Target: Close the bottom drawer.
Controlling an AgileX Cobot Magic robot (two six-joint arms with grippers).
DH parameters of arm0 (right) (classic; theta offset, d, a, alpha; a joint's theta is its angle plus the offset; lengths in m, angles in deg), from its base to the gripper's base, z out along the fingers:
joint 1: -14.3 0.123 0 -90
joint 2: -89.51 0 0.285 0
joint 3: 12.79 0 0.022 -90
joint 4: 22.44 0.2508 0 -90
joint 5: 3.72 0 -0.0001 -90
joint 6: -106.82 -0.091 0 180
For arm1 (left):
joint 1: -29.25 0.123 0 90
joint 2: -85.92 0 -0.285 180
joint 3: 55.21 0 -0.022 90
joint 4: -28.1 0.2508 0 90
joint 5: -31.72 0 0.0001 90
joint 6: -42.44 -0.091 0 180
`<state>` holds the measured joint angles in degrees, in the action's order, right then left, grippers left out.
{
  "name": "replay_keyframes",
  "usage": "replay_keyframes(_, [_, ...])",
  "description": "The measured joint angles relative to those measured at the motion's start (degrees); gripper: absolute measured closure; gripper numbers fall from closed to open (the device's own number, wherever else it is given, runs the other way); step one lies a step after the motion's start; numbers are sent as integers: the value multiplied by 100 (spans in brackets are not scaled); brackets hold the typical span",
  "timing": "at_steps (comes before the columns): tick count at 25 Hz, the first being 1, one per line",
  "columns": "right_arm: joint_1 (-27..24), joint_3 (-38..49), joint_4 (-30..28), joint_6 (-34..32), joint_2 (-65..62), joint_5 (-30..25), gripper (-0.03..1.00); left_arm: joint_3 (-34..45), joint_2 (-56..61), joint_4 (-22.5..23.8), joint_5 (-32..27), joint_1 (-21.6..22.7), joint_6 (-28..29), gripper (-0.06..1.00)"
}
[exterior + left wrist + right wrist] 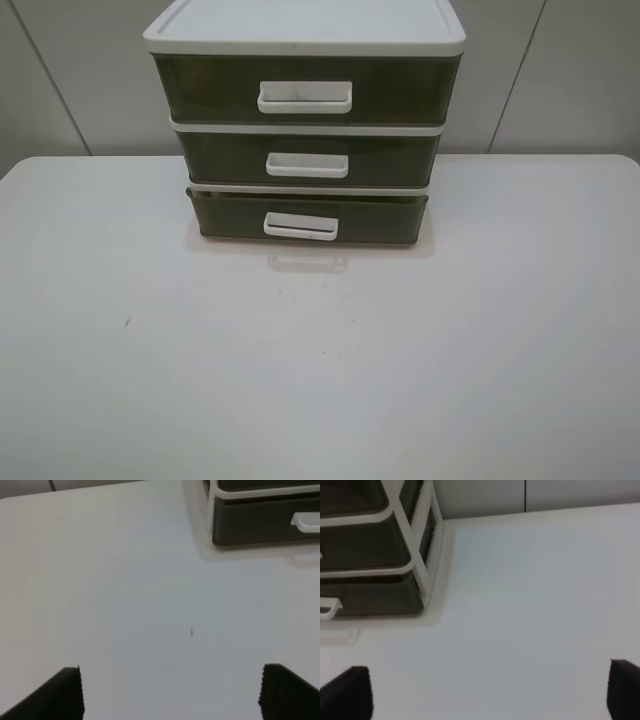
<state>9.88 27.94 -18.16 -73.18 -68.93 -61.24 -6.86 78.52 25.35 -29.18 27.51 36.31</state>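
Note:
A white-framed cabinet (305, 35) with three olive-brown drawers stands at the back middle of the white table (320, 360). The bottom drawer (230, 220) with its white loop handle (301, 226) sticks out a little past the frame. Neither gripper shows in the exterior high view. In the left wrist view the left gripper (170, 692) is open and empty over bare table, with the bottom drawer (255, 527) far ahead. In the right wrist view the right gripper (490, 692) is open and empty, with the bottom drawer (375, 600) ahead.
The middle drawer (220, 158) and top drawer (205, 88) sit flush in the cabinet frame. A grey panelled wall (560, 80) stands behind the table. A small dark speck (126, 322) marks the table's left side.

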Motion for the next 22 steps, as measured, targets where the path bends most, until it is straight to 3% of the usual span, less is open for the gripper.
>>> replay_keyframes(11, [0,504,-163,0,-1316,-92,15,0,0,0,0,0,0,23])
replay_keyframes(22, [82,681,-294,-31,-1381,-297,15,0,0,0,0,0,0,23])
